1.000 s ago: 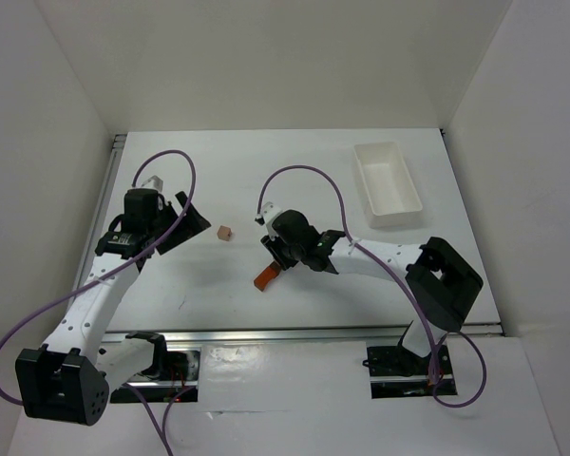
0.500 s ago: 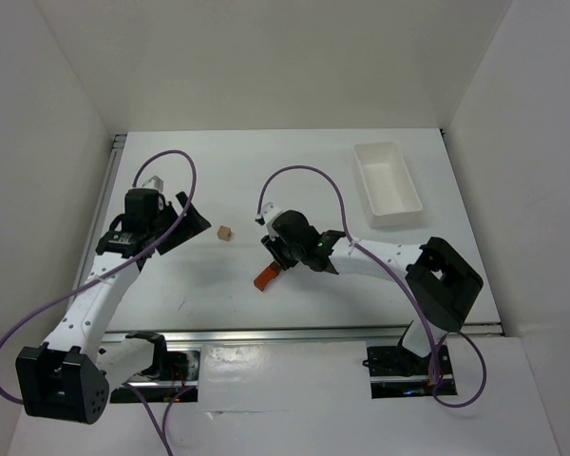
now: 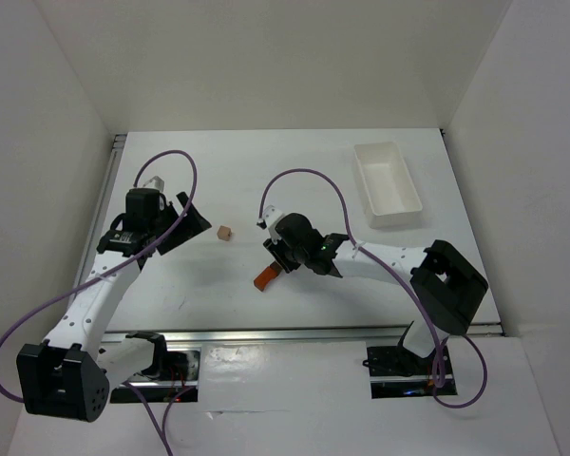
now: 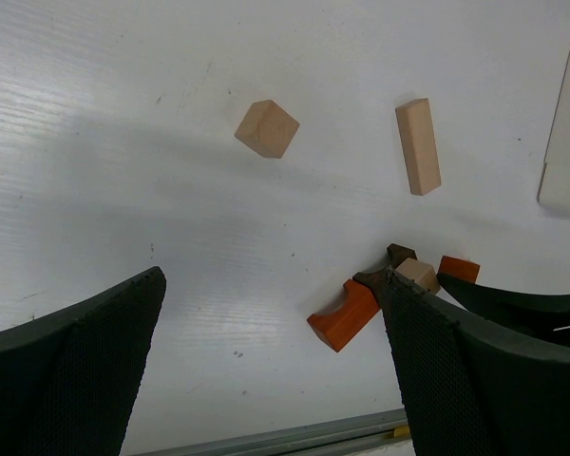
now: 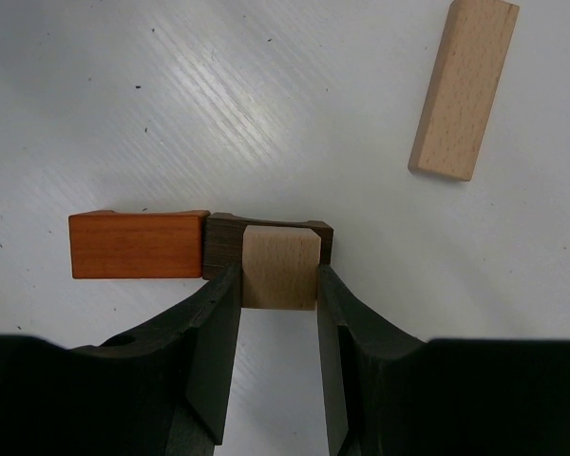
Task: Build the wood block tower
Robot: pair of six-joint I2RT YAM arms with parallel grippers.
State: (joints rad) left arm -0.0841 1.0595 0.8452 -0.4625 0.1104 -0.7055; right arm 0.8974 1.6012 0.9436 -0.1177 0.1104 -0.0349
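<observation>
My right gripper (image 5: 277,283) is shut on a pale tan cube (image 5: 279,266), held low over a dark brown block (image 5: 220,242). An orange-red arched block (image 5: 138,244) lies end to end against the brown one. From above, the right gripper (image 3: 279,260) sits mid-table beside that orange-red block (image 3: 266,278). My left gripper (image 4: 274,285) hangs open with nothing between its fingers, left of the group. It looks down on a loose tan cube (image 4: 266,128) and a pale bar (image 4: 418,145).
A white plastic tray (image 3: 387,182) stands at the back right. The loose tan cube (image 3: 225,233) lies between the two grippers. A metal rail (image 3: 304,332) runs along the near table edge. White walls close in the sides.
The right arm has shifted slightly to the right, still gripping the cube. The left arm and the loose blocks have not moved.
</observation>
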